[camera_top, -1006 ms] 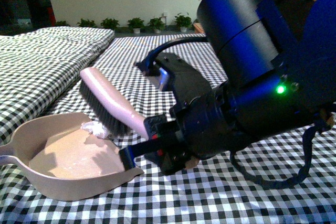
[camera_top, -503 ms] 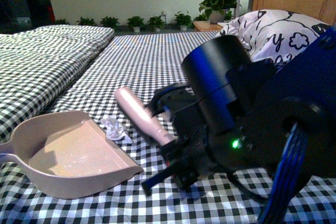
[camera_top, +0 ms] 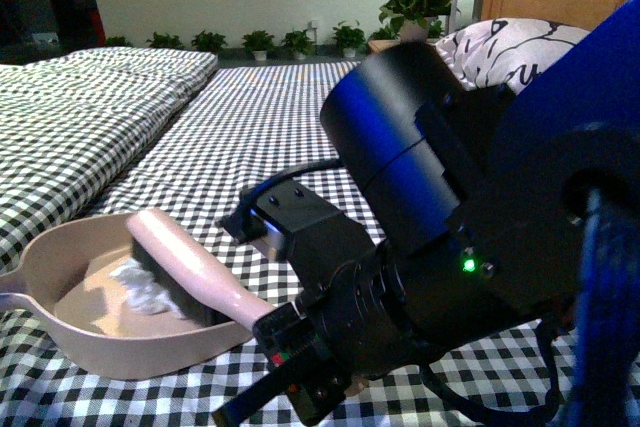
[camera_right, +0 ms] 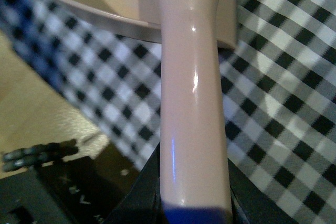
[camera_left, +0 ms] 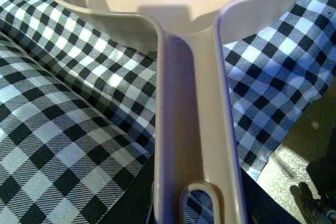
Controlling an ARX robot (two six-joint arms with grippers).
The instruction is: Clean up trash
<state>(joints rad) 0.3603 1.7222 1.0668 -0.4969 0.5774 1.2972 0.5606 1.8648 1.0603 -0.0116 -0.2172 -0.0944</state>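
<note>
While the right end effector (camera_top: 290, 347) clamps the pink handle of a hand brush (camera_top: 190, 272), the bristles sit inside the beige dustpan (camera_top: 60, 247), pressed against the trash (camera_top: 140, 287) (a crumpled white wad lying on the pan's floor). Seen from the left wrist, the left end effector (camera_left: 202, 213) grips the dustpan's long handle (camera_left: 194, 103). All of it rests on a bed (camera_top: 250, 127) covered in black-and-white checked cloth.
</note>
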